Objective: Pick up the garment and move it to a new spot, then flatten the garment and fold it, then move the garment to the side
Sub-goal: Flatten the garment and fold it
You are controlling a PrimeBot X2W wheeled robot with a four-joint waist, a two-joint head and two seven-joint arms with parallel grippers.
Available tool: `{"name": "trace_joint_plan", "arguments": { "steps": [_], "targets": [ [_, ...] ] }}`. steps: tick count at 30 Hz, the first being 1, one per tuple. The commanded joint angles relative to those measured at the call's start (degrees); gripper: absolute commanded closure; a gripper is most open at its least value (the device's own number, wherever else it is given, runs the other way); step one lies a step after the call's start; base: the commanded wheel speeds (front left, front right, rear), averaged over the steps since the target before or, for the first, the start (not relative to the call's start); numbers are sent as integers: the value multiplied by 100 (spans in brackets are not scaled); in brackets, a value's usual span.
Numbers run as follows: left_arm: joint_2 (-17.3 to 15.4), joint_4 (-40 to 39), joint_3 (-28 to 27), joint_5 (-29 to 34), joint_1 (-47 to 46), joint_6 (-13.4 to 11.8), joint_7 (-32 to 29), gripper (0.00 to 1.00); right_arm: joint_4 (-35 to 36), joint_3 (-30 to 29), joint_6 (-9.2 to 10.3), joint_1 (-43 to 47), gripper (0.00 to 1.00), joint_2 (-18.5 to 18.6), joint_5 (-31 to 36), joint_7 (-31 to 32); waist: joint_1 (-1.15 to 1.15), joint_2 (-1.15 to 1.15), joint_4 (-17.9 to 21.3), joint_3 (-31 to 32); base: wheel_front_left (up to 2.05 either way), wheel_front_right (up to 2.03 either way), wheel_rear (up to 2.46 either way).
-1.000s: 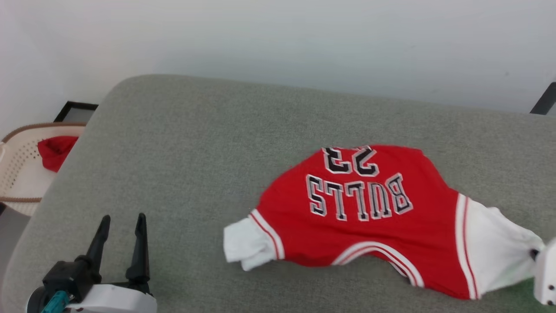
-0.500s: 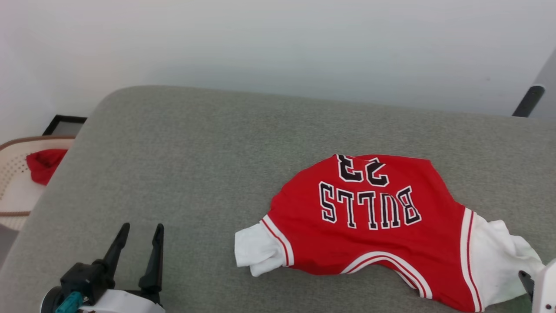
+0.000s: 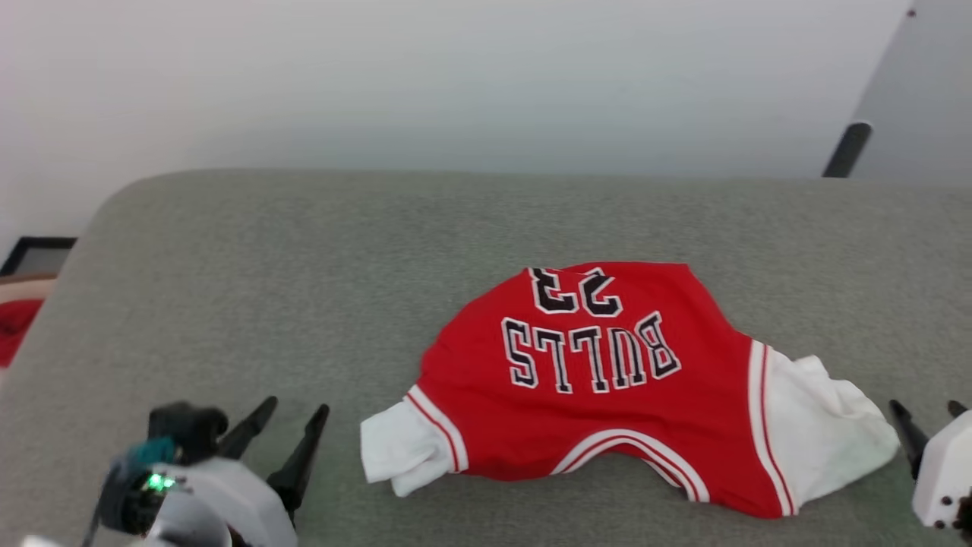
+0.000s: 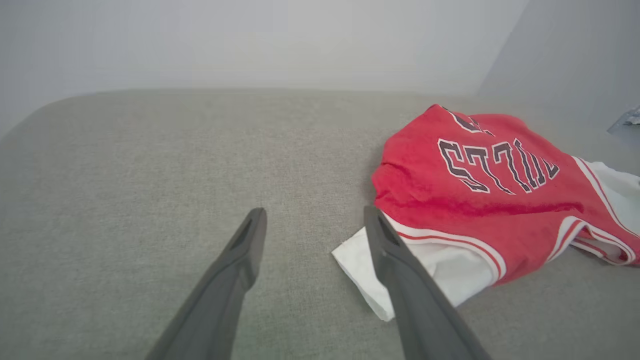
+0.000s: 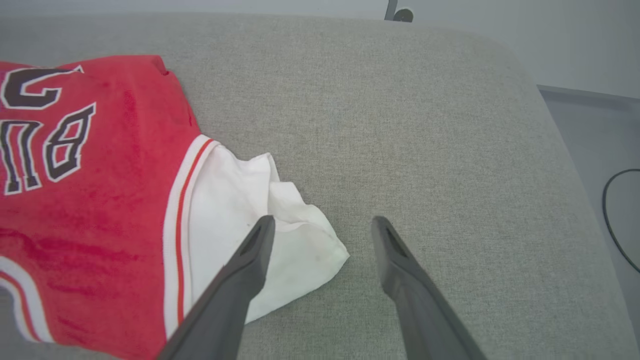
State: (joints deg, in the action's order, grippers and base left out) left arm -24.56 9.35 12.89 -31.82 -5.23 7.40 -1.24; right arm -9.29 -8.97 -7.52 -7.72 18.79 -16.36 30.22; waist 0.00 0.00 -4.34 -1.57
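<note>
On the grey cushion, right of its middle, the garment lies face up, its lettering upside down to you and its collar trim toward the robot. What has just changed is at its right-hand sleeve. A second ago that sleeve, already rumpled, was held by its end in the right gripper; now it lies released on the cushion, in much the same shape. The right gripper has let go, and its jaws stand wide apart with nothing between them, just beside the sleeve's end. In the right wrist view one finger crosses the white cloth, but you cannot tell whether it touches.

The left-hand sleeve is bunched and doubled on itself, as before. The left gripper is released too and empty. It shows nearer that sleeve than it did, though the head camera has also swung.

Read this as the end of the move: the garment looks set down in its new spot. Flattening comes next, and both sleeves are rumpled while the red body bows rather than lying square. Folding and the shift aside are not yet begun. At the far left a red cloth lies off the cushion; leave it.
</note>
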Motion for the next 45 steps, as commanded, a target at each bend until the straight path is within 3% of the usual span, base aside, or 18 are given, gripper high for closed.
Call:
{"name": "trace_joint_plan", "arguments": {
  "steps": [1, 4, 6, 11, 19, 24, 31, 44, 45],
  "targets": [
    [-55, -35, 40, -337, -155, 14, -528, 0, 207, -9, 6, 121, 0, -138, 40, -62, 0, 0, 213, -41, 0, 0, 0],
    [-142, -13, 56, -738, -318, -93, -1504, 0, 509, 19, 6, 301, 0, -345, 33, -84, 0, 0, 365, -56, 0, 0, 0],
    [-177, -17, 63, -849, -396, -163, -1823, 0, 605, 20, 6, 344, 0, -405, 38, -87, 0, 0, 414, -57, 0, 0, 0],
    [-301, -126, 84, -1306, -641, -580, -3219, 0, 924, 61, 6, 537, 0, -639, 83, -60, 0, 0, 646, -79, 0, 0, 0],
    [-446, -175, 110, -1667, -827, -1271, -4625, 0, 1055, 77, 6, 605, 0, -761, 106, -78, 0, 0, 875, -194, 0, 0, 0],
    [-498, -184, 111, -1761, -828, -1559, -5052, 0, 1024, 75, 6, 543, 0, -797, 102, -119, 0, 0, 960, -290, 0, 0, 0],
    [-599, -185, 121, -1707, -821, -1729, -5212, 0, 947, 91, 6, 441, 0, -837, 101, -207, 0, 0, 1005, -463, 0, 0, 0],
    [-508, 64, 149, -1778, -872, -1689, -5157, 0, 762, 160, 6, 253, 0, -804, 40, -338, 0, 0, 993, -653, 0, 0, 0],
    [-507, 67, 162, -1792, -876, -1672, -5168, 34, 746, 166, 6, 250, 0, -801, 42, -348, 0, 0, 990, -660, 0, 0, 0]
  ]
}}
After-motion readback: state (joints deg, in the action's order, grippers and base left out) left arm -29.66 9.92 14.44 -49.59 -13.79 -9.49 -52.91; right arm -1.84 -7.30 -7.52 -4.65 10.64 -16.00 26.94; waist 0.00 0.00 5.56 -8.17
